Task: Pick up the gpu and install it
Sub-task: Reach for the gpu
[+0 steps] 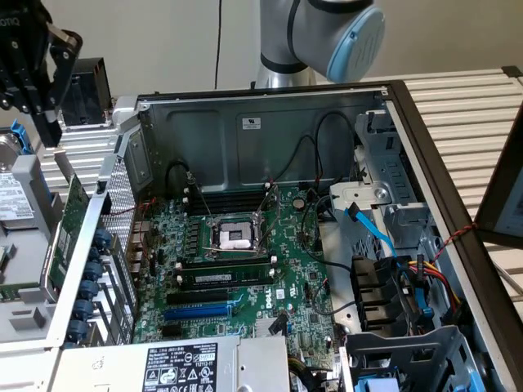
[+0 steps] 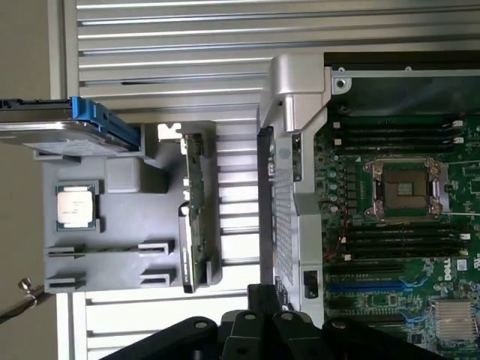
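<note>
Slatted metal table (image 2: 225,30) | open computer case (image 1: 212,139) is set on it | gpu (image 2: 196,210) is stood on edge at the case-side edge of the grey holder (image 2: 112,262) | gripper (image 1: 47,122) is held closed, empty, above it

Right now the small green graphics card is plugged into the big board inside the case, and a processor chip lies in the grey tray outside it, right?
Not quite: the gpu stands on edge in the grey tray outside the case, not plugged into the motherboard. The wrist view shows it. The processor chip does lie in that tray.
</note>
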`<state>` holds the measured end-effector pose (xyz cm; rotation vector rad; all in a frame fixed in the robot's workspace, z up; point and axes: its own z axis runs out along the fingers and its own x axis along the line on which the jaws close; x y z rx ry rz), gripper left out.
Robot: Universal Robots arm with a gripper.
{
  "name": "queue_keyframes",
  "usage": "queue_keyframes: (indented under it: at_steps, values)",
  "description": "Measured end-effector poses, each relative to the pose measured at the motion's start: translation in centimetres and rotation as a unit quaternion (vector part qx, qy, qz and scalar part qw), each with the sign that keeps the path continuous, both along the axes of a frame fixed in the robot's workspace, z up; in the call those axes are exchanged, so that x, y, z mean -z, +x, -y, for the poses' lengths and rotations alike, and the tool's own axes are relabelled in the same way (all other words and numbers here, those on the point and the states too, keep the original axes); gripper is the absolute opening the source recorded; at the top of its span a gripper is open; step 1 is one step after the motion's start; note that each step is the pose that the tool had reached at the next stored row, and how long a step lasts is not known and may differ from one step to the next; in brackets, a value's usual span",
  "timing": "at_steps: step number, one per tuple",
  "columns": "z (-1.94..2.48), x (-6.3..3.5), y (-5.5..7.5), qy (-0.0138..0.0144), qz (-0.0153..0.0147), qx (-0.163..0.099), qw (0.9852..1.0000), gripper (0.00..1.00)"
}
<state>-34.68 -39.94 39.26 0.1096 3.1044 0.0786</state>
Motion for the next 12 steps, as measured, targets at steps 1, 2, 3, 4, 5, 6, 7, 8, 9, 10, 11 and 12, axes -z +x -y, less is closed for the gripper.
queue_keyframes:
  at_steps: [1,2,3,4,5,6,7,8,9,10,11,12]
  values:
    - [0.00,0.00,-0.4,0.0000,0.0000,0.000,1.0000,0.11]
    - [0.01,0.01,-0.9,0.0000,0.0000,0.000,1.0000,0.11]
    - [0.01,0.01,-1.4,0.0000,0.0000,0.000,1.0000,0.11]
    - [0.01,0.01,-1.8,0.0001,0.0000,0.000,1.0000,0.11]
    - [0.01,0.01,-2.3,0.0001,0.0000,0.000,1.0000,0.11]
    - [0.02,0.01,-2.7,0.0001,0.0000,0.000,1.0000,0.11]
    - [0.02,0.01,-3.2,0.0002,-0.0001,0.000,1.0000,0.11]
    - [0.02,0.02,-3.6,0.0008,0.0001,0.000,1.0000,0.11]
    - [0.02,0.02,-4.1,0.0025,0.0005,0.000,1.0000,0.11]
    - [0.02,0.02,-4.5,0.0078,0.0010,0.000,1.0000,0.11]
    - [0.02,0.03,-5.0,0.0169,0.0012,0.000,0.9999,0.11]
    - [0.02,0.04,-5.4,0.0259,0.0012,0.000,0.9997,0.11]
